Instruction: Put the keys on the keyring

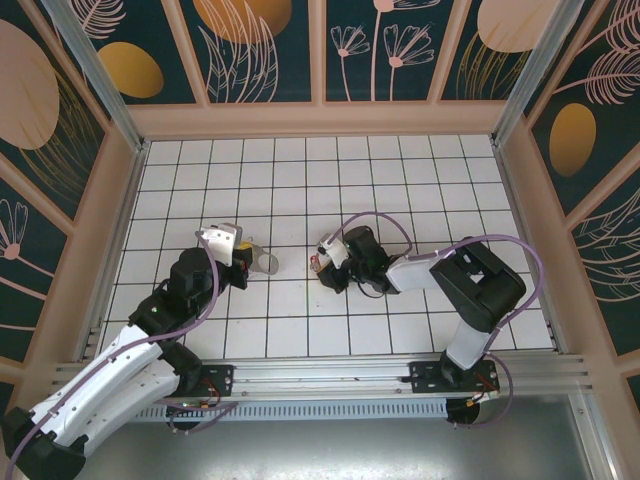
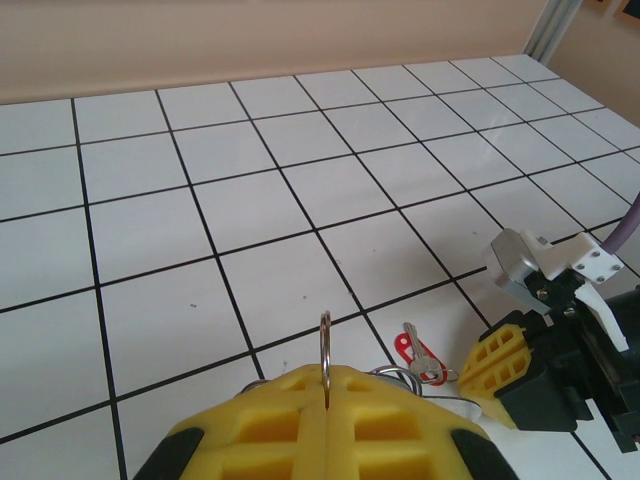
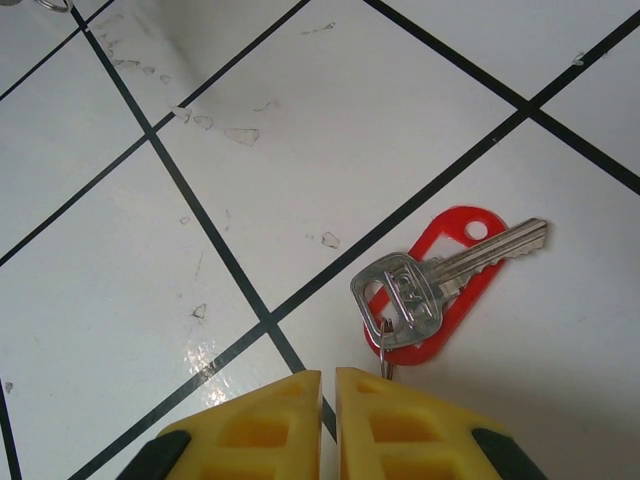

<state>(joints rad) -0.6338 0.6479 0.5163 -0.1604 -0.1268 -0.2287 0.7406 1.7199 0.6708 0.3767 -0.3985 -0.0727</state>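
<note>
The key point(image 3: 432, 288) is silver and lies flat on a white tile on top of its red tag point(image 3: 462, 240). It lies just ahead and to the right of my right gripper point(image 3: 328, 380). That gripper's yellow fingers are shut to a thin slit with nothing between them. A small wire ring point(image 3: 384, 345) on the key's head runs under the right finger. My left gripper point(image 2: 327, 372) is shut on the keyring's metal ring point(image 2: 325, 340), holding it upright on edge. Pale strap point(image 2: 449, 402) trails below. From above, the two grippers point(image 1: 248, 262) point(image 1: 322, 265) face each other.
The white tiled table point(image 1: 300, 180) is walled by tan panels at the back point(image 1: 320, 118) and sides. The right arm point(image 1: 470, 285) bends across the right half. A metal rail point(image 1: 330, 378) runs along the near edge.
</note>
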